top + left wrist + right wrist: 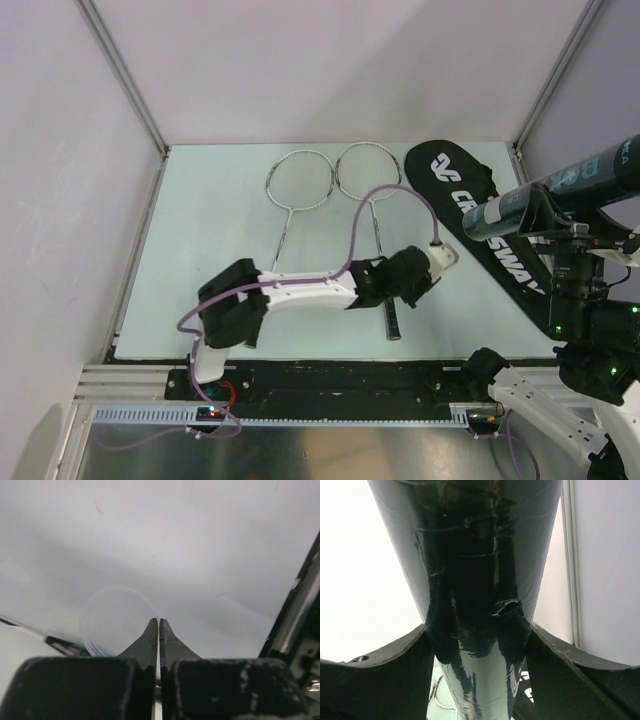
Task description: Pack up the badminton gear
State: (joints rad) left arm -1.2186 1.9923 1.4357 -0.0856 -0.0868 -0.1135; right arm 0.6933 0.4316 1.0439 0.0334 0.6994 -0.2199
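Two silver-framed rackets [300, 182] [367, 170] lie side by side at the back middle, handles toward me. The black CROSSWAY bag [482, 232] lies slanted at the right. My right gripper [547, 210] is closed around the black tube [565, 185] and holds it level above the bag; in the right wrist view the tube [480, 555] fills the space between the fingers [395, 670]. My left gripper [443, 258] is shut at the rim of a clear round lid [116, 621], just left of the bag. No shuttlecocks are in view.
White walls with metal posts [120, 70] close the table at the back and sides. A black and silver rail [330, 395] runs along the near edge. One racket's black handle [392, 325] sticks out from under the left arm.
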